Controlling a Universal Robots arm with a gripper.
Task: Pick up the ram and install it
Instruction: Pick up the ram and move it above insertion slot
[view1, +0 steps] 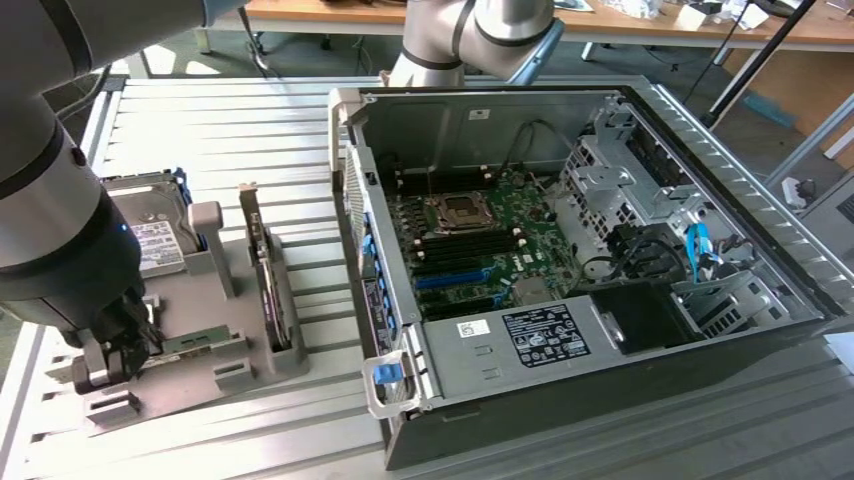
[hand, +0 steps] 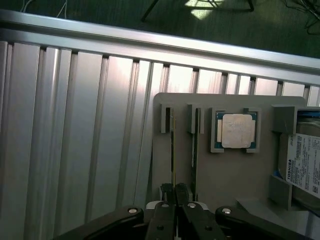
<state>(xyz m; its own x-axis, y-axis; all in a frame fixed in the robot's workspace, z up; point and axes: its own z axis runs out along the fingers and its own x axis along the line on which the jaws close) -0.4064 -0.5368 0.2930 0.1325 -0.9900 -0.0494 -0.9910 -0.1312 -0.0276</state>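
The ram shows edge-on as a thin line, its chips unseen, with one end covered by the gripper clamped on it. The picture's edge cuts off the hard drive. In the exterior view, at 8 o'clock, the arm hides part of the grey holder.

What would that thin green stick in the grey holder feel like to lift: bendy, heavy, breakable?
The ram looks like a rigid board, standing on edge in the holder, so probably stiff, not floppy. Being so thin, it is likely light. The gripper pinches its narrow edge, so it might twist or tip if tugged sideways.
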